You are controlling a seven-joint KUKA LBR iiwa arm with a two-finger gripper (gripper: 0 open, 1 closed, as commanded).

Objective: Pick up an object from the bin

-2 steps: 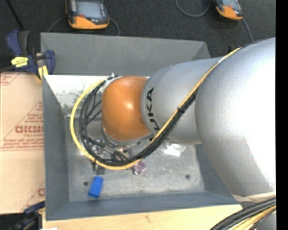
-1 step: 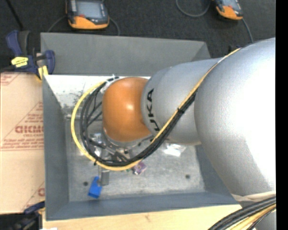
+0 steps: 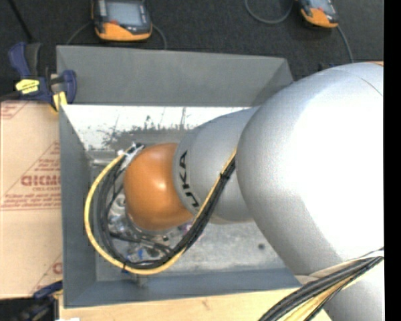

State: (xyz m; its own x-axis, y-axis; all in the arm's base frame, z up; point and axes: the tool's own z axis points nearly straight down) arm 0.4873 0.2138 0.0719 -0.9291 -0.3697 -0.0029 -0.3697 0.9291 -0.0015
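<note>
A few small loose things lie on the bin floor at the lower left, peeping out from under the arm's orange cover. They look pale, with bluish and purplish bits, and I cannot tell what kind they are. The cover and the looped cables hide whatever is above and around them.
The arm reaches in from the right and covers the middle and right of the bin. Its orange cover sits low over the left half, ringed by yellow and black cables. Bare grey floor shows along the front right and a speckled strip along the back wall.
</note>
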